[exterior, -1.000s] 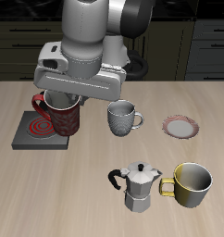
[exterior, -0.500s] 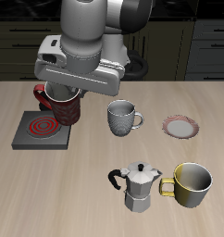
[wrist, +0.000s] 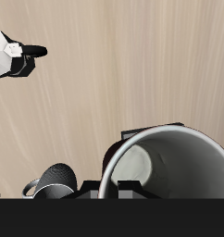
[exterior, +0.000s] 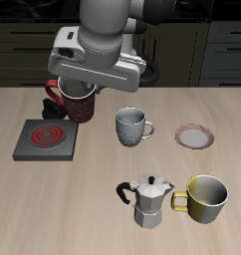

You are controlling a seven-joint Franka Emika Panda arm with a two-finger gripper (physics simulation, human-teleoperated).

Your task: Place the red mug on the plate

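Note:
The red mug (exterior: 79, 105), dark red with pale speckles, hangs above the table just beyond the burner's back corner. My gripper (exterior: 76, 91) is shut on its rim from above. In the wrist view the red mug's (wrist: 169, 159) light grey inside fills much of the picture, with the gripper (wrist: 123, 187) clamped on the rim. The plate (exterior: 194, 136), small with a white centre and a reddish-pink rim, lies flat on the table well off to the side, past the grey-white mug, with nothing on it.
A square grey burner (exterior: 45, 140) with a red spiral lies below and beside the lifted mug. A grey-white patterned mug (exterior: 131, 127) stands between the red mug and the plate. Nearer the front edge stand a moka pot (exterior: 147, 199) and a yellow mug (exterior: 207, 197).
The gripper has lifted the red mug off the burner and carried it up and sideways toward the grey-white mug. Nothing else moved.

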